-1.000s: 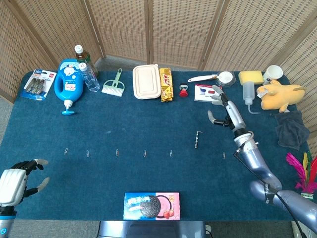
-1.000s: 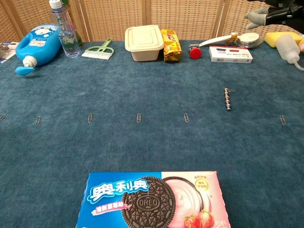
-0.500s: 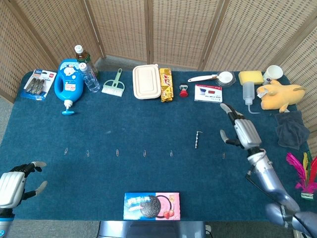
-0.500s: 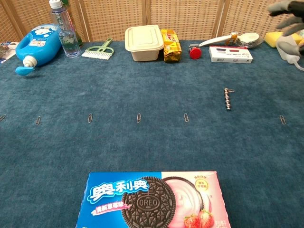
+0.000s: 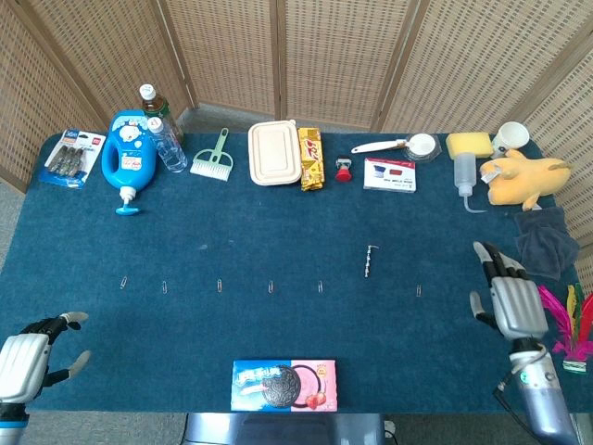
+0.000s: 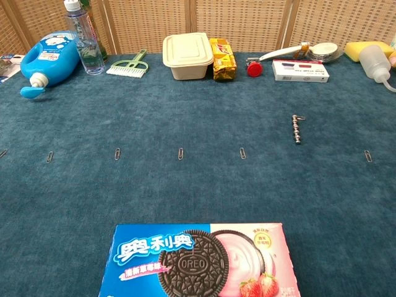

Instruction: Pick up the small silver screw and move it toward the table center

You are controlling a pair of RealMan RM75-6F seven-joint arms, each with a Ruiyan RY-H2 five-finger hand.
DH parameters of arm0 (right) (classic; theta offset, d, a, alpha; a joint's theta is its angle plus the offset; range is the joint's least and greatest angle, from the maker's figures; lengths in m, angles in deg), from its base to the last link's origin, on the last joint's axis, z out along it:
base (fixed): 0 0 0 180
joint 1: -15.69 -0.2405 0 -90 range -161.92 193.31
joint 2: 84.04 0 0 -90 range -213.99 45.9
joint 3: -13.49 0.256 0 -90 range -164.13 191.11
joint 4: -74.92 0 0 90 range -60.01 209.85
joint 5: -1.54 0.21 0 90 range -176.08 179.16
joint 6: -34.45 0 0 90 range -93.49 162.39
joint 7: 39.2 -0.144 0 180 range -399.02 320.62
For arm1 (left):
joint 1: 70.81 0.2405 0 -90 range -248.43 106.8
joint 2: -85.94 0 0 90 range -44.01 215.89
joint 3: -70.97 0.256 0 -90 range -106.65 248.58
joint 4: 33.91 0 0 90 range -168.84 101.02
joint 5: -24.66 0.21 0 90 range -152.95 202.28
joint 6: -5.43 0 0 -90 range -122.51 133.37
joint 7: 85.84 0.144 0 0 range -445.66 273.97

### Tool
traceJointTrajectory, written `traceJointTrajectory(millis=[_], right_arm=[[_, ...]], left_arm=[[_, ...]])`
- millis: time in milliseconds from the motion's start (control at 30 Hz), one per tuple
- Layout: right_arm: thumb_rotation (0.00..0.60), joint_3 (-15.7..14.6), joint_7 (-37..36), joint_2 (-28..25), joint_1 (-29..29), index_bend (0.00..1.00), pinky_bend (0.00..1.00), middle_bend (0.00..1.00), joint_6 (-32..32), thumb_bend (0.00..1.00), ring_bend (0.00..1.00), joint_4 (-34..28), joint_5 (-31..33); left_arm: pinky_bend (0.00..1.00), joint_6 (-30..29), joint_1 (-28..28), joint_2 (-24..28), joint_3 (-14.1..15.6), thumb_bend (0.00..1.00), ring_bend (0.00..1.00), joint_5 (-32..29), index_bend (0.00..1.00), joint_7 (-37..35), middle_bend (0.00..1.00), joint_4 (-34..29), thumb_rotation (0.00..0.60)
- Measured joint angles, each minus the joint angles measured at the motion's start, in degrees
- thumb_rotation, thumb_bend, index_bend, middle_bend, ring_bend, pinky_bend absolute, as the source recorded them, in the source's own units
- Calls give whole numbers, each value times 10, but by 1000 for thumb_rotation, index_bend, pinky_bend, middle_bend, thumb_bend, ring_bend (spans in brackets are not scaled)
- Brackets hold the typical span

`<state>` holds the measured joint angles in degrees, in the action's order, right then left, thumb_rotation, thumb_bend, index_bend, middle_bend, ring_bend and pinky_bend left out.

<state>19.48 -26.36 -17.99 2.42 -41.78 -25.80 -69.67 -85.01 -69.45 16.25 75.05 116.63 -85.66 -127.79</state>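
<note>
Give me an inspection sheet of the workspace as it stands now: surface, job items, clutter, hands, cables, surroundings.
Surface: blue cloth table, flat.
Job items: small silver screw lies free, right of centre, beside a row of paper clips.
Clutter: cookie box at near edge; along the back, blue bottle, brush, lidded container, snack pack, squeeze bottle, yellow plush.
Hands: left hand at near left corner, holds nothing; right hand near right edge, fingers apart, holds nothing, far from the screw. Neither shows in the chest view.
Cables: thin dark cable beside the right forearm.
Surroundings: woven screens behind.
</note>
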Motion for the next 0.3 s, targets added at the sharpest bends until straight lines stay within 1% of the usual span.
traceJointTrajectory(millis=[133, 300], right_arm=[[600, -16, 1, -3, 30, 0, 163, 89, -39, 503, 115, -2, -9], [600, -27, 1, 2, 44, 0, 163, 89, -56, 503, 110, 2, -33]], left_arm=[[396, -11, 7, 0, 0, 418, 386, 6, 308, 6, 422, -6, 600], [396, -8, 3, 3, -3, 417, 386, 11, 308, 12, 422, -13, 600]])
